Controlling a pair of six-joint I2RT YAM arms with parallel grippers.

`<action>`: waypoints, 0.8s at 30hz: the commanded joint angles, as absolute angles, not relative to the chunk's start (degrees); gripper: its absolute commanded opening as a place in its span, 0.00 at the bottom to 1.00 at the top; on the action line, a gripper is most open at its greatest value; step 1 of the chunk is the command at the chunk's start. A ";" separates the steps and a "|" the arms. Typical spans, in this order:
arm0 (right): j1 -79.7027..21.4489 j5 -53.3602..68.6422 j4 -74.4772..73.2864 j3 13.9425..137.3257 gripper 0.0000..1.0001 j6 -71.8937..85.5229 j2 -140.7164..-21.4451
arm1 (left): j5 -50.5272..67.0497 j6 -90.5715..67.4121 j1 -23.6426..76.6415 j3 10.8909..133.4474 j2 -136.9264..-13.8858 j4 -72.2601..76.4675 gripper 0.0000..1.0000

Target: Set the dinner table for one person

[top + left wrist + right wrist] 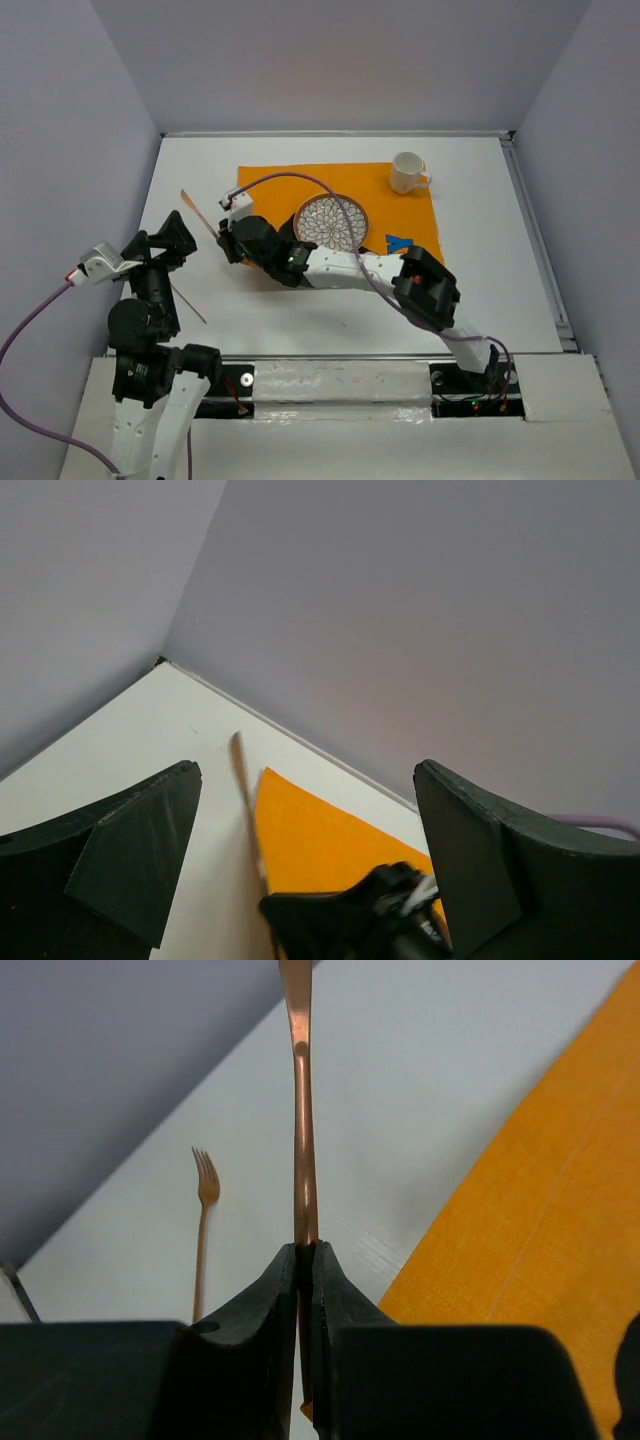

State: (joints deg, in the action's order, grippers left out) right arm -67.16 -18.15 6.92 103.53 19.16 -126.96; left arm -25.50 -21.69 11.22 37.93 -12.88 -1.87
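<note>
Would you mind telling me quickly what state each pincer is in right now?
Left pincer: open, holding nothing.
Right pincer: closed on a copper utensil.

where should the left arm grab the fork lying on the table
Take the fork at mid-handle, from straight above, fingers straddling its narrow width. It lies flat on the dinner table, so only a top-down pinch fits; the handle is straight and slim. The left gripper is open.

A patterned plate (320, 222) is sitting on the orange mat (280, 185), a white mug (408, 172) standing at its far right corner; a copper utensil (198, 213) and a fork (206, 1185) are slanting left of it.
</note>
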 commanded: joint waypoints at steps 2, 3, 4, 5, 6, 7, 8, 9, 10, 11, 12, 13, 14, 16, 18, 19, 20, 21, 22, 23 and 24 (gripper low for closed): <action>-63.90 -24.69 16.96 92.57 0.00 21.53 -116.47 | -24.79 -21.09 11.87 37.62 -12.30 2.02 0.99; -63.29 -26.09 17.48 90.03 0.00 21.53 -114.80 | -24.52 -21.01 12.04 37.53 -12.30 1.93 0.99; -61.80 -26.28 17.93 87.65 0.00 21.71 -111.39 | -24.26 -21.01 12.13 37.53 -12.13 1.93 0.99; -61.00 -25.93 18.19 85.36 0.00 22.23 -109.62 | -24.17 -21.01 12.22 37.53 -12.22 1.93 0.99; -60.13 -24.10 18.72 80.90 0.00 23.11 -107.86 | -24.08 -21.01 12.22 37.53 -12.13 1.85 0.99; -58.38 -22.86 19.07 78.68 0.00 23.81 -106.10 | -23.91 -20.92 12.39 37.53 -12.22 1.93 0.99; -57.75 -21.55 19.51 76.84 0.00 24.60 -102.95 | -23.82 -20.92 12.39 37.44 -12.13 1.93 0.99; -57.22 -18.84 20.29 75.16 0.00 25.22 -101.79 | -23.73 -20.92 12.48 37.44 -12.22 2.02 0.99; -57.22 -17.76 20.65 73.06 0.00 25.49 -100.82 | -23.38 -20.92 12.48 37.44 -12.39 2.11 0.99; -57.22 -17.14 20.65 72.60 0.00 25.14 -100.20 | -23.38 -20.92 12.48 37.44 -12.48 2.20 0.99; -57.22 -16.27 20.13 72.25 0.00 25.05 -99.85 | -23.38 -20.92 12.48 37.44 -12.39 2.20 0.99; -57.22 -16.35 19.87 71.81 0.00 26.01 -99.06 | -23.29 -20.83 12.57 37.35 -12.48 2.28 0.99; -57.22 -16.09 19.95 70.94 0.00 26.28 -98.62 | -23.03 -20.74 12.57 37.27 -12.65 2.29 0.99; -56.69 -15.12 20.21 70.75 0.00 26.19 -98.17 | -22.85 -20.74 12.57 37.27 -12.74 2.29 0.99; -56.69 -12.85 20.21 71.36 0.00 26.71 -98.79 | -22.68 -20.83 12.57 37.27 -12.83 2.37 0.99; -56.69 -11.53 20.39 71.80 0.00 27.33 -99.92 | -22.41 -20.74 12.57 37.18 -12.92 2.46 0.99; -56.69 -10.30 20.83 72.68 0.00 28.12 -100.63 | -22.41 -20.74 12.57 37.18 -13.01 2.46 0.99; -56.69 -7.76 22.22 73.29 0.00 29.08 -101.24 | -22.41 -20.83 12.57 37.18 -13.01 2.46 0.99; -56.69 -5.99 23.28 74.00 0.00 30.66 -101.95 | -22.41 -20.74 12.57 37.18 -13.01 2.46 0.99; -56.69 -4.32 24.60 74.87 0.00 31.28 -103.17 | -22.33 -20.74 12.57 37.18 -13.01 2.46 0.99; -56.69 -1.09 26.26 77.67 0.00 32.16 -103.79 | -22.24 -20.74 12.57 37.09 -13.01 2.46 0.99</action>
